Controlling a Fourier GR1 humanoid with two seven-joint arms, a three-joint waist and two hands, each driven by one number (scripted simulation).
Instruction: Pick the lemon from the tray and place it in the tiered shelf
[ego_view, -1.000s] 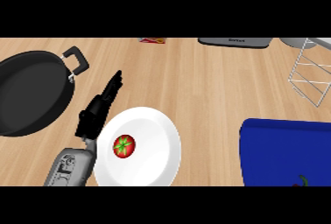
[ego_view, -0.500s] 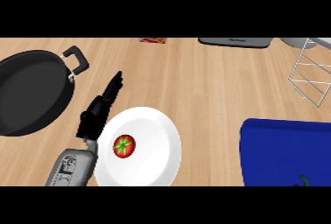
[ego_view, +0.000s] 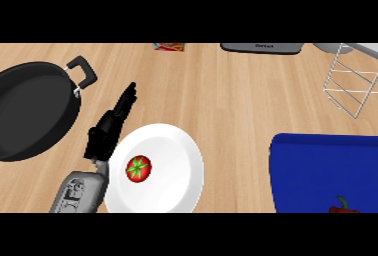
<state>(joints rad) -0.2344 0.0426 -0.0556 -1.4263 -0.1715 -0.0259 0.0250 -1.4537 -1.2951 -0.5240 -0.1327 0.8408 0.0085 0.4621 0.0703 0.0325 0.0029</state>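
Lying beside the plate (ego_view: 176, 159), straight-fingered left hand (ego_view: 108, 126) aimed toward the pan's handle (ego_view: 84, 73), tray (ego_view: 317, 165) well apart.

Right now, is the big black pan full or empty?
Empty: the black pan shows only its bare dark inside, though its left side is cut off from view.

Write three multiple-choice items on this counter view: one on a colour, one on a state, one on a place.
1. The tray is: A blue, B green, C yellow.
2. The left hand beside the pan is: A curled into a fist, B open with straight fingers, C gripping the pan's handle.
3. The tomato lies: A in the pan, B on the white plate, C on the tray.
Answers: A, its surface is blue; B, fingers straight, holding nothing; B, it rests on the plate.
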